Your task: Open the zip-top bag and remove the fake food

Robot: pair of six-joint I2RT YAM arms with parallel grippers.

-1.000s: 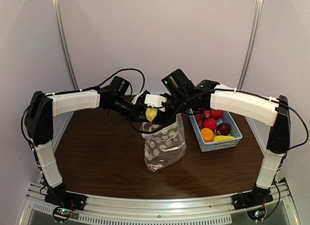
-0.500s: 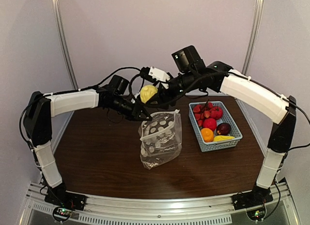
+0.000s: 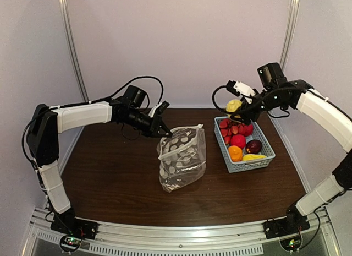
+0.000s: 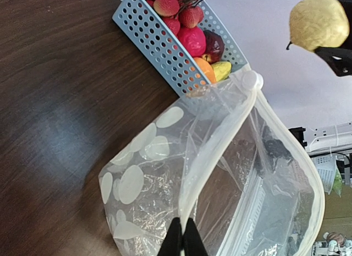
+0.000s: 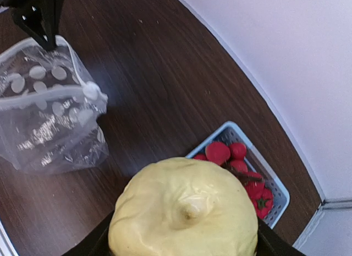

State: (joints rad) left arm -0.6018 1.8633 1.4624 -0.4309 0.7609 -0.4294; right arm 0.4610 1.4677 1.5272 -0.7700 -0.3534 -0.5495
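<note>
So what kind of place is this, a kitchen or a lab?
Probably a robot test booth: two arms bolted to a rail at a wooden table, plain walls around, plastic fruit in a basket.

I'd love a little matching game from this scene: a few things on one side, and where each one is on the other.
Things:
1. spotted bag
2. yellow fruit
3. blue basket

Places:
A. held in the air by the right tool
B. sitting on the table, holding other fruit
C. rim pinched by the left tool

Pairs: 1-C, 2-A, 3-B
</note>
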